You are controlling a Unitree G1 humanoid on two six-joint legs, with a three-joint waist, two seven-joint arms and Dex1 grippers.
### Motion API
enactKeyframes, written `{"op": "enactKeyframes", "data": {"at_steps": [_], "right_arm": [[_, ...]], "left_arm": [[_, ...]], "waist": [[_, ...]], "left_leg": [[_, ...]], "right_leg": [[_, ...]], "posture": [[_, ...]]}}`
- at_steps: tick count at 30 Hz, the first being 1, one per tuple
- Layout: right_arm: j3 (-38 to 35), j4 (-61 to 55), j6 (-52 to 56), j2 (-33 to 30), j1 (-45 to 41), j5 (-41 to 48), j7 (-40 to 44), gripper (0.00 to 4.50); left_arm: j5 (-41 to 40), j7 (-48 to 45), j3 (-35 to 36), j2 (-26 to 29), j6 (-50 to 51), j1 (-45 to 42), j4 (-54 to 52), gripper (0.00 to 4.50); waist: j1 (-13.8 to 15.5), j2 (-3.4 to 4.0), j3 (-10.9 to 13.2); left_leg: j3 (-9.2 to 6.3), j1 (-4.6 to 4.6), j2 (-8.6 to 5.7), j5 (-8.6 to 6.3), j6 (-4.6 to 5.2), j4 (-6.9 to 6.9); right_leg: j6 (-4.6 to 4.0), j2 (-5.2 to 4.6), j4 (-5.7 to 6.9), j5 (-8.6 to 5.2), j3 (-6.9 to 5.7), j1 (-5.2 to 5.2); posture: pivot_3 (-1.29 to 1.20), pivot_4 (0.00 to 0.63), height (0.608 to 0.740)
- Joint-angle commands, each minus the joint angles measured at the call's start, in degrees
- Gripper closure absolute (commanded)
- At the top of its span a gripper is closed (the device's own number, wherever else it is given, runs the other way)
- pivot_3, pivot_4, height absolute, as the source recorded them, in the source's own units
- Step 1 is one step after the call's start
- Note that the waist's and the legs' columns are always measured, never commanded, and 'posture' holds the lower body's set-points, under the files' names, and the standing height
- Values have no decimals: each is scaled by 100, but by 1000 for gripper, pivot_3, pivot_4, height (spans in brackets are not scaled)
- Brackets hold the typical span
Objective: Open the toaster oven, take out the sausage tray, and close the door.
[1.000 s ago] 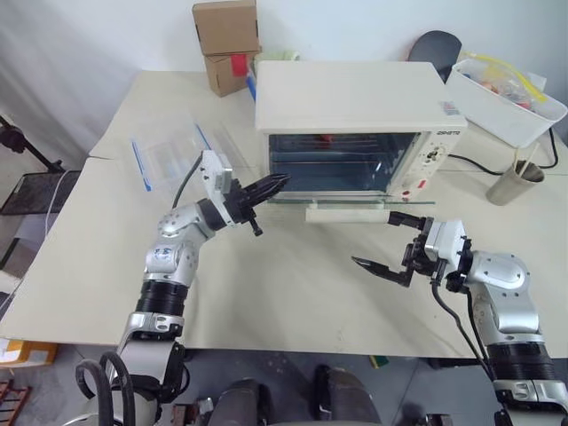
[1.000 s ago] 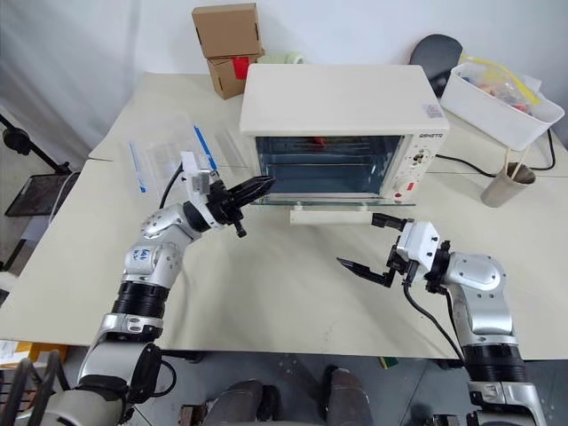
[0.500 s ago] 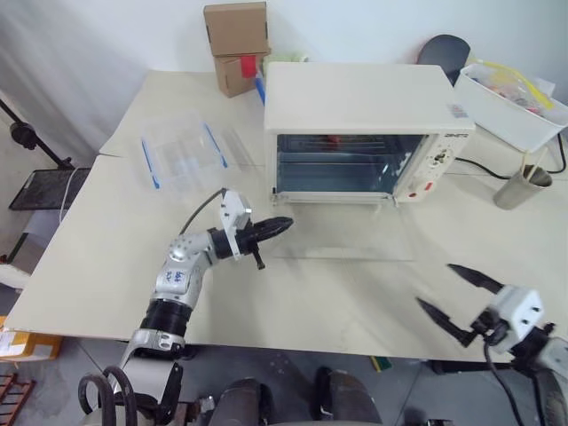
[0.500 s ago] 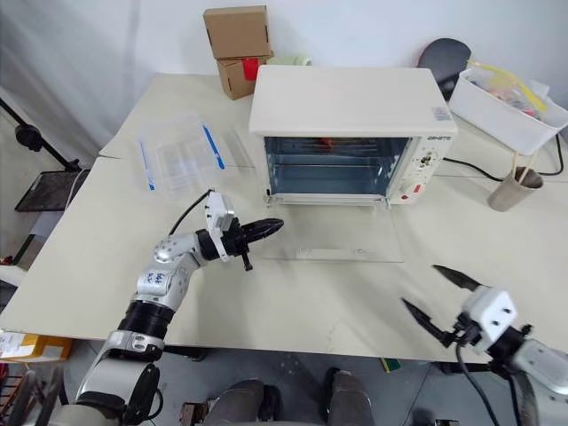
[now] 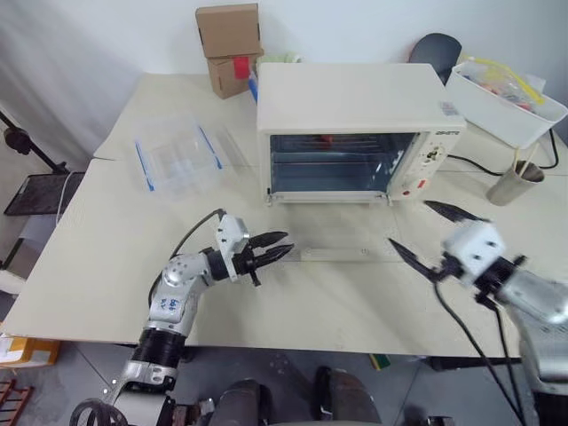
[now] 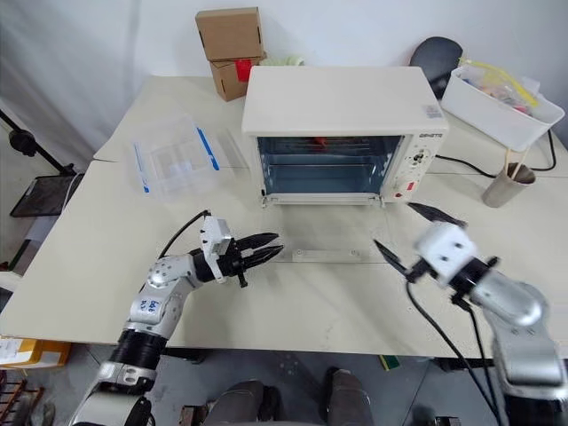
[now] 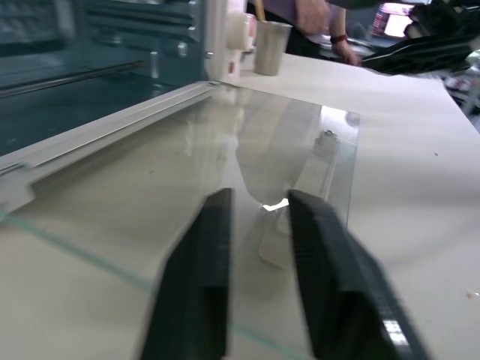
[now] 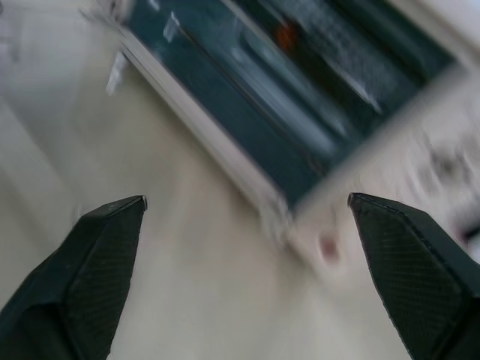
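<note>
**Oven door down flat, both claws clear of it**

The toaster oven (image 5: 355, 133) stood on the desk (image 5: 106, 257) ahead of both claws, its door (image 6: 330, 238) swung fully down so that the glass panel lay flat on the desk, the handle (image 5: 335, 255) at its near edge. Inside the open cavity a spot of red (image 5: 325, 139) showed near the back; the sausage tray itself could not be made out clearly among the racks.

The left claw (image 5: 277, 248) hung just off the door's left edge, near the handle end, pointing across toward the glass. Its two black fingers (image 7: 199, 277) stood a little apart with nothing between them — the left wrist view looked through the gap at the flat glass and the handle beyond.

The right claw (image 5: 424, 233) was on the other side of the door, off its right-hand corner and in front of the oven's control panel (image 5: 432, 161). Its fingers (image 8: 90, 262) were spread wide and empty, and the right wrist view looked between them at the open cavity.

Beyond the left claw, farther back on the desk, lay a clear plastic container (image 5: 177, 155) with blue clips, and behind that two stacked cardboard boxes (image 5: 228, 46). Beyond the right claw stood a paper cup (image 5: 515, 182) with sticks in it and a white bin (image 5: 501, 102) — both well apart from the oven door.
</note>
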Motion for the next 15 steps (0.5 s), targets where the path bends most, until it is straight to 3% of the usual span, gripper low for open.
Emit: {"op": "enactKeyframes", "data": {"at_steps": [1,3,7,15], "right_arm": [[741,803,-420,283,-1006,-1227,-818,0],[1239,1529,-596,488,-1741,-2003,-1368,0],[1714,2605,-769,761,-2681,-2695,-1991,0],[2480,4868,-839,1257,-4180,-3632,-3054,0]], "left_arm": [[-436,138,424,206,150,411,-974,1840],[-590,301,627,289,248,710,-1441,1248],[-781,642,849,360,493,1106,-2052,101],[-809,1069,1017,480,657,1915,-2893,44]], "waist": [[-16,-6,3],[-73,-9,5],[-61,-7,6],[-134,-7,6]], "left_leg": [[-6,-2,-1,0,1,3],[-1,-5,-2,0,1,9],[-11,-8,-1,0,0,13],[-20,-18,-3,1,2,14]], "right_leg": [[0,-2,0,0,-6,0],[0,-3,-3,0,-3,0],[0,-2,2,0,-11,0],[0,-1,-2,0,-22,2]], "posture": [[0,150,740],[0,150,740],[0,150,740],[0,150,740]]}}
